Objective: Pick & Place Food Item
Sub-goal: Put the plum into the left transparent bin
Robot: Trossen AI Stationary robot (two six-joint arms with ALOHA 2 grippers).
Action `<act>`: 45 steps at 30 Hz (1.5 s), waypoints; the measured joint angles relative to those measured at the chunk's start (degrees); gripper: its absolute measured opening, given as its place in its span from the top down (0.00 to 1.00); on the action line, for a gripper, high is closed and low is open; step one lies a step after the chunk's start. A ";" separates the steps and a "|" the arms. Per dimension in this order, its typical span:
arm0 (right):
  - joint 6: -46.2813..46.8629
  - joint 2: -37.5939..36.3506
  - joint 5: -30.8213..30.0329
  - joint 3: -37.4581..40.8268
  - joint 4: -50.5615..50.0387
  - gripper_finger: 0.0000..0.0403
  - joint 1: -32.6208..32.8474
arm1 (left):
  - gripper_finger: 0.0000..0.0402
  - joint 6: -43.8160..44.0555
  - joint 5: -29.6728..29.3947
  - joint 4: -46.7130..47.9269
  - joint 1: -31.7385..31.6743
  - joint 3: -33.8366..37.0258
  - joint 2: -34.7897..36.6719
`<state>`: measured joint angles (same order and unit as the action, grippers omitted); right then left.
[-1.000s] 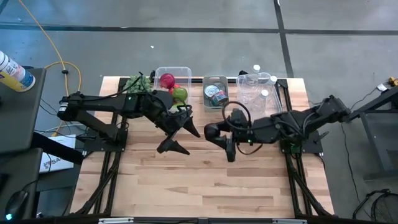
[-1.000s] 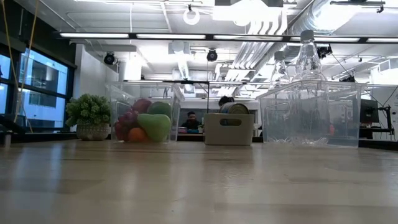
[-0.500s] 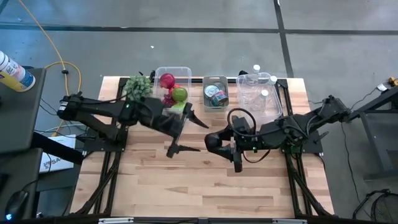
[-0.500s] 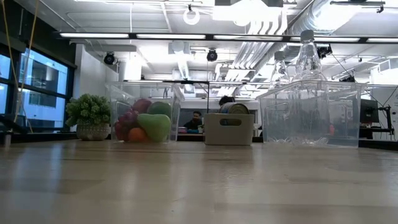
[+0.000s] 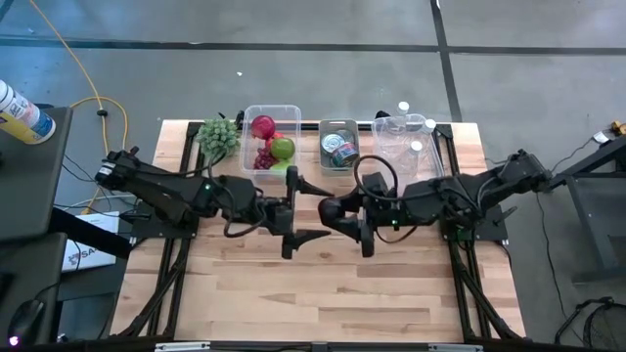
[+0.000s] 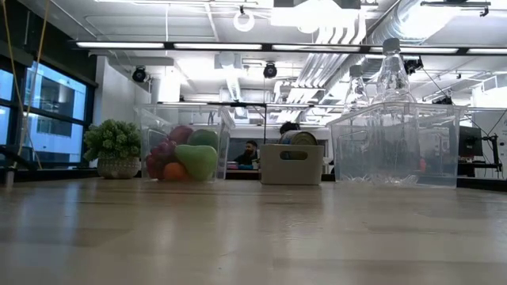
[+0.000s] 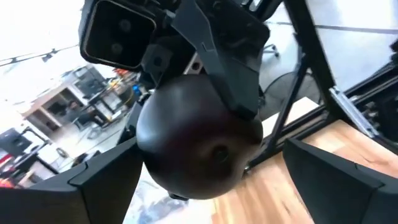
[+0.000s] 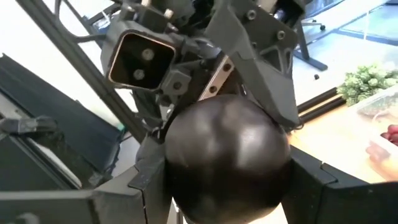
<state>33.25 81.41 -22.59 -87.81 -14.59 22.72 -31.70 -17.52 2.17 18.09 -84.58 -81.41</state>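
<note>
A dark, round, ball-like food item (image 5: 331, 208) hangs over the middle of the table. It fills the left wrist view (image 7: 198, 140) and the right wrist view (image 8: 227, 155). My right gripper (image 5: 338, 210) reaches in from the right and is shut on it. My left gripper (image 5: 315, 210) faces it from the left, wide open. One left finger stands on the far side of the item and the other on the near side (image 7: 211, 155). I cannot tell whether they touch it. Neither arm shows in the low view. My right gripper pinches the dark round item between its two fingers (image 8: 152, 180), one on each side of its widest part (image 8: 174, 168). The fingers come in level from the table's right. The item is lifted clear of the table.
Along the far edge stand a clear bin of fruit (image 5: 272, 137) (image 6: 182, 150), a small bin with cans (image 5: 339, 145) (image 6: 291, 162), a clear bin with bottles (image 5: 406, 147) (image 6: 396, 142) and a green plant (image 5: 220, 135) (image 6: 115, 146). Bare wood lies on the near half (image 5: 313, 293).
My left gripper has swung from in front of the fruit bin toward the table's right, turning until it faces my right gripper, and its open fingers now straddle the dark item. My right gripper dipped toward the near edge, then came back, still shut on the item.
</note>
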 joint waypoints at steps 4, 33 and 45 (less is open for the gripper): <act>1.81 0.00 0.80 0.00 -0.13 0.48 -0.92 | 0.07 0.18 -0.87 -0.78 -0.37 0.00 0.04; 8.84 0.52 2.06 0.00 -4.29 0.48 -1.37 | 0.41 -6.94 -3.87 -9.16 -0.26 -0.02 -5.01; 5.74 0.52 6.12 0.00 -4.08 0.33 -1.36 | 0.41 -4.48 -5.87 -9.18 1.23 0.00 -4.96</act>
<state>38.98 81.93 -16.47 -87.81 -18.67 21.37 -36.18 -23.40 -7.00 19.31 -84.58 -86.37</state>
